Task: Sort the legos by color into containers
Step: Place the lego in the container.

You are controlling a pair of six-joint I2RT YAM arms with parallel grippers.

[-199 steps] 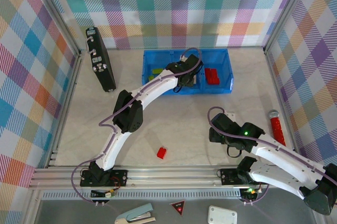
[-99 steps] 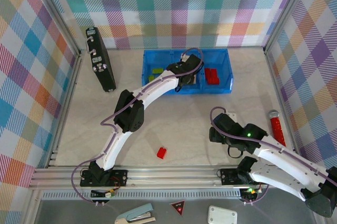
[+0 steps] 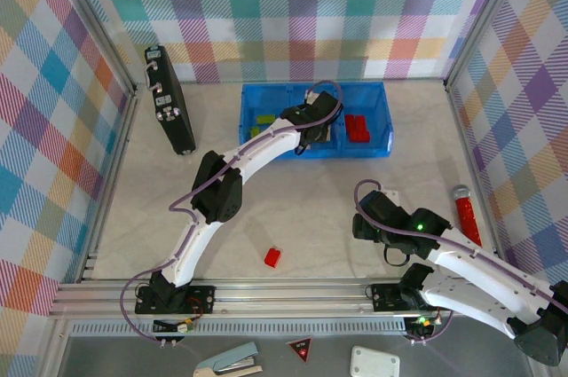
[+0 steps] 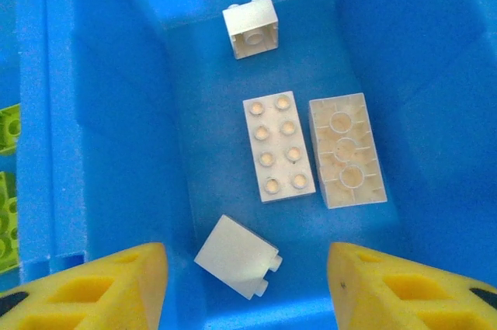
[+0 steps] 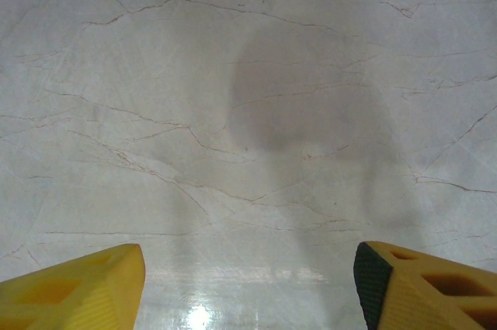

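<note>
The containers are one blue tray [image 3: 373,90] with three compartments. My left gripper [image 3: 317,125] hovers over the middle compartment, open and holding nothing. In the left wrist view its yellow fingers [image 4: 132,283] flank a small cream lego [image 4: 237,256] lying on its side on the compartment floor [image 4: 202,74]. Beyond it lie two long cream legos [image 4: 278,147] [image 4: 347,151] and a small one [image 4: 250,27]. Green legos [image 3: 263,120] fill the left compartment, red ones [image 3: 357,127] the right. One red lego [image 3: 272,257] lies on the table. My right gripper [image 3: 364,219] [image 5: 248,283] stands open over bare table.
A black upright device [image 3: 169,98] stands at the back left. A red and silver cylinder [image 3: 466,213] lies by the right wall. A small white object [image 3: 390,196] sits beside the right arm. Checkered walls close in three sides.
The left wrist has edged slightly toward the back of the tray. The right arm has barely shifted.
</note>
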